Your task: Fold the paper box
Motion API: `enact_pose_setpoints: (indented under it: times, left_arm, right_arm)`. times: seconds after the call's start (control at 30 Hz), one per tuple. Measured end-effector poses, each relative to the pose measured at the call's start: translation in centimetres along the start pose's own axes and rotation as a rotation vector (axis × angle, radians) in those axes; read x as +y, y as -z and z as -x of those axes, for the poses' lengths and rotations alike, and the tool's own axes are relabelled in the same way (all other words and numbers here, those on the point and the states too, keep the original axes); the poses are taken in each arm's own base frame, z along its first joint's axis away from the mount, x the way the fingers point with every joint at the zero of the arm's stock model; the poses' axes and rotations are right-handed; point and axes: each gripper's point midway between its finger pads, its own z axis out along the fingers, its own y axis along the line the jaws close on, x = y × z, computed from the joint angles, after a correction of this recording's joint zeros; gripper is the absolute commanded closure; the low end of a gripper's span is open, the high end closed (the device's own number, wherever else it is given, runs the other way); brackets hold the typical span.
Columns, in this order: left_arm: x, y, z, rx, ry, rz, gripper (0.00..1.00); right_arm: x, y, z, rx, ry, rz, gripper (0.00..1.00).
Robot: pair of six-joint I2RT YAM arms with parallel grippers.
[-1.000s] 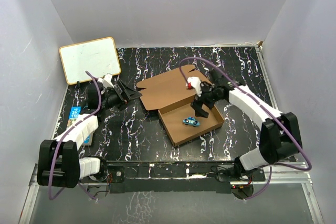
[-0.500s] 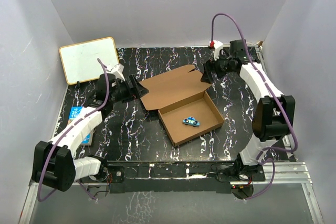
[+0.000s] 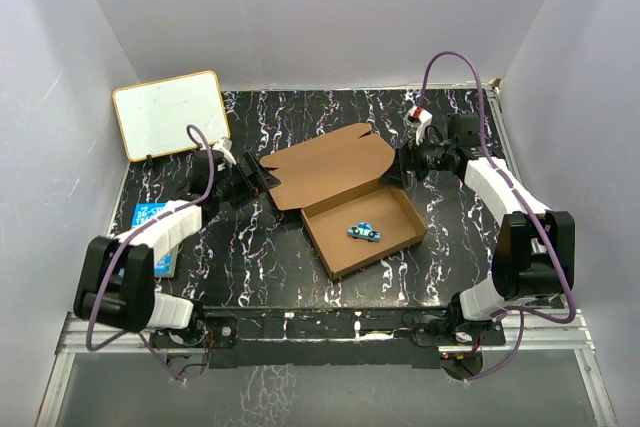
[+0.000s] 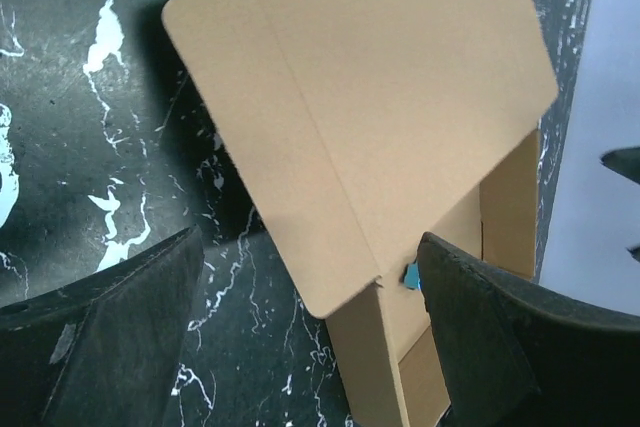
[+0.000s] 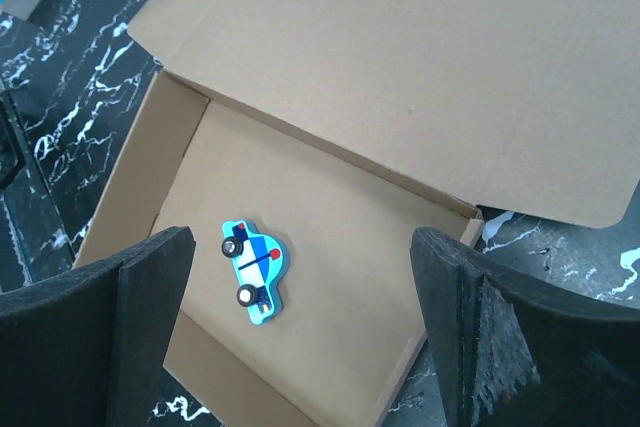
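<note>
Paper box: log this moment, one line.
paper box lid open | toy car inside | left end effector open | right end effector open

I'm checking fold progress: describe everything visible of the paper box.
The paper box is brown corrugated cardboard: a shallow rectangular tray, walls upright, lid flap open behind it, resting on the marbled table. A blue toy car lies inside. The left end effector and right end effector, both open, sit at the lid's opposite ends; contact unclear.
</note>
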Motion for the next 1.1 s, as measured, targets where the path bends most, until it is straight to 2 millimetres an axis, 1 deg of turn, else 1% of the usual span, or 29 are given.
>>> enact_pose_setpoints:
  times: [0.13,0.27,0.33,0.43,0.5,0.6,0.77,0.97,1.1]
  left_arm:
    - [1.8,-2.1,-1.1,0.061,0.081,0.039,0.18]
    - [3.3,-3.7,-1.8,0.094,0.153,0.061,0.30]
    - [3.8,-4.3,-1.4,0.087,0.191,0.052,0.36]
    - [4.8,-5.5,0.0,0.056,0.262,0.023,0.39]
    - [5.3,-6.2,0.5,0.048,0.303,0.003,0.42]
    - [5.3,-6.9,1.3,0.037,0.326,-0.036,0.44]
    - [4.9,-8.0,1.7,0.050,0.328,-0.079,0.50]
    - [4.7,-9.0,1.6,0.076,0.327,-0.106,0.62]
    - [4.9,-9.2,1.4,0.086,0.324,-0.112,0.73]
  right_arm:
    - [0.2,0.3,0.5,-0.030,0.006,0.031,0.01]
    - [-0.4,0.8,0.8,-0.062,0.003,0.033,0.00]
    - [-0.7,1.0,0.4,-0.067,-0.015,0.028,0.00]
    - [-0.9,1.1,-0.2,-0.070,-0.037,0.025,0.00]
    - [-1.0,1.2,-0.5,-0.072,-0.048,0.025,0.00]
    - [-1.1,1.4,-0.3,-0.081,-0.052,0.027,0.00]
    - [-1.4,1.7,0.0,-0.096,-0.050,0.021,0.00]
    - [-1.9,2.3,0.1,-0.112,-0.064,0.017,0.00]
    - [-2.1,2.7,0.1,-0.121,-0.070,0.018,0.00]
